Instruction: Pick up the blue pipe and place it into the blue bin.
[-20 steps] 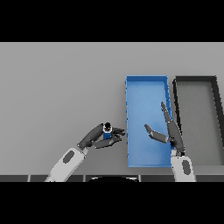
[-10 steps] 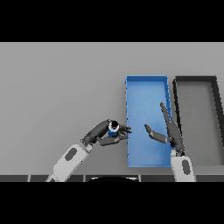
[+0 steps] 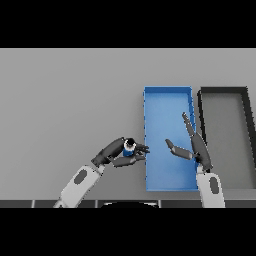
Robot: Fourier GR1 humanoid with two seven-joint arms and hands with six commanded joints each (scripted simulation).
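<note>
Fingers of left hand (image 3: 114, 154) hide most of blue pipe (image 3: 128, 148)

The left hand (image 3: 116, 154) has its fingers and thumb curled round the blue pipe (image 3: 128, 148), holding it just beside the left wall of the blue bin (image 3: 167, 100). The right hand (image 3: 196, 148) is above the bin's right side, fingers straight and thumb spread. A dark grey bin (image 3: 223, 91) stands just to the right on the grey table (image 3: 70, 100).
</note>
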